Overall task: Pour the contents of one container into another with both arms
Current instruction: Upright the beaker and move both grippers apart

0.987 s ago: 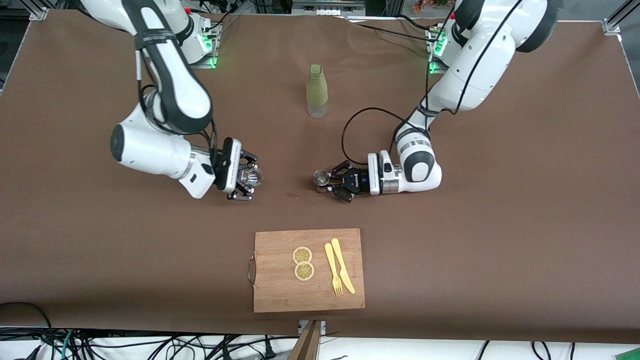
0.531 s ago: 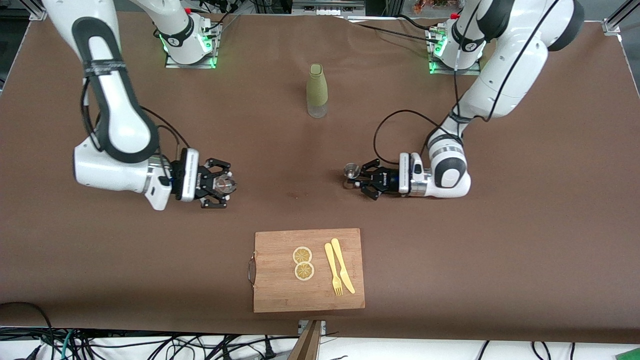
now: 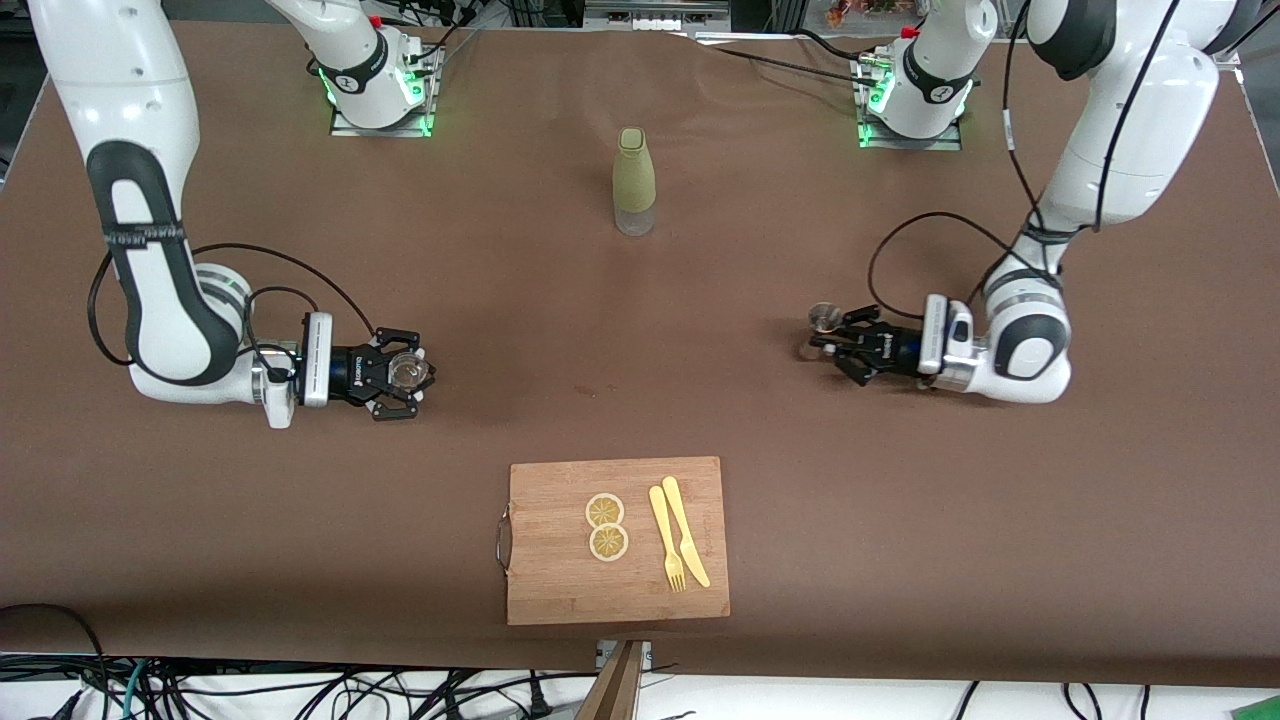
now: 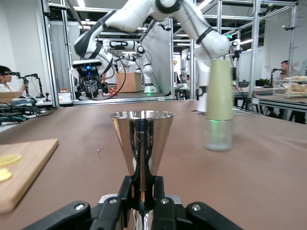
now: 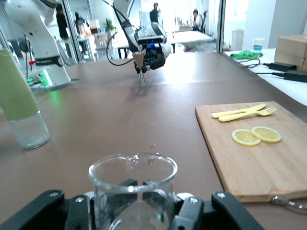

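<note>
Front view: the right gripper (image 3: pixel 405 372) is clamping the clear tumbler (image 3: pixel 404 370) low over the table toward the right arm's end, while the left gripper (image 3: pixel 838 338) is pinching the metal jigger (image 3: pixel 826 319) low over the table toward the left arm's end. Both vessels are standing upright in the fingers, mouths up, a hold that is likely keeping any contents from spilling. The two are sitting well apart, each near its own arm's end, so no pouring can be happening at this spacing; whether the tumbler is carrying liquid cannot be told.

From the right wrist, the tumbler (image 5: pixel 133 190) is showing its rim and small spout level between the closed fingers, with the jigger (image 5: pixel 140 61) hanging small in the other gripper. From the left wrist, the jigger (image 4: pixel 142 145) is being gripped at its narrow waist, the upper cone open to receive.

Between the arms, a green-sleeved bottle (image 3: pixel 634 181) is standing untouched toward the table's edge where the bases (image 3: pixel 378 92) are bolted. A cutting board (image 3: pixel 617 540) is lying at the edge nearest the camera, carrying two lemon slices (image 3: pixel 606 526) beside a yellow fork (image 3: pixel 666 537) and knife (image 3: pixel 686 530), all clear of either arm's reach.
</note>
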